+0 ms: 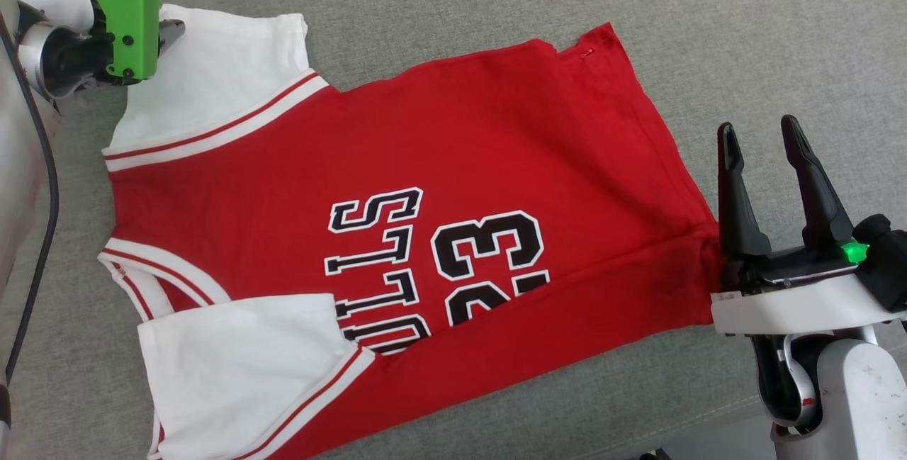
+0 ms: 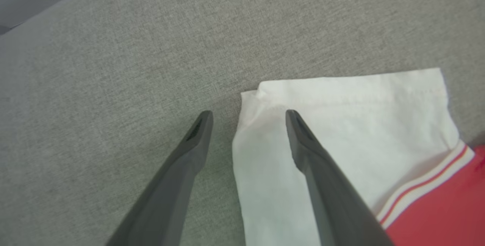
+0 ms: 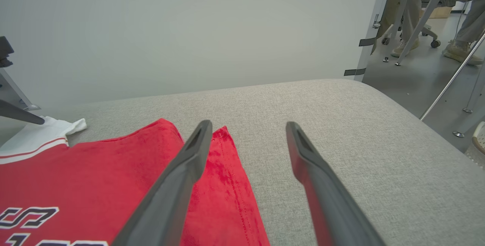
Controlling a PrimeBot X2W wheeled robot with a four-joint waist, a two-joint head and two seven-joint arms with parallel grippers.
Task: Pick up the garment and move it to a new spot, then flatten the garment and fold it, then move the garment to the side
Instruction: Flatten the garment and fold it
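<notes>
While both pincers stand wide open and empty, the garment [image 1: 496, 134] lies spread on the grey worktop [image 1: 708, 20]. My left pincer [image 2: 248, 113] straddles a white sleeve [image 2: 341, 124] edge, and my right pincer [image 1: 758, 127] waits just beside the hem [image 1: 698, 191]. Risk, as I judge it: the thin fabric bunches under a shallow pinch, skewing the fold. Legible print: "23" and, partly covered, "ULLS".

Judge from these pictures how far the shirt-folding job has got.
Done: the garment lies spread on the grey cushion, its near side folded over the print. In hand: left jaws open at the far sleeve, right jaws open by the hem. To do: remaining folds, moving aside.
</notes>
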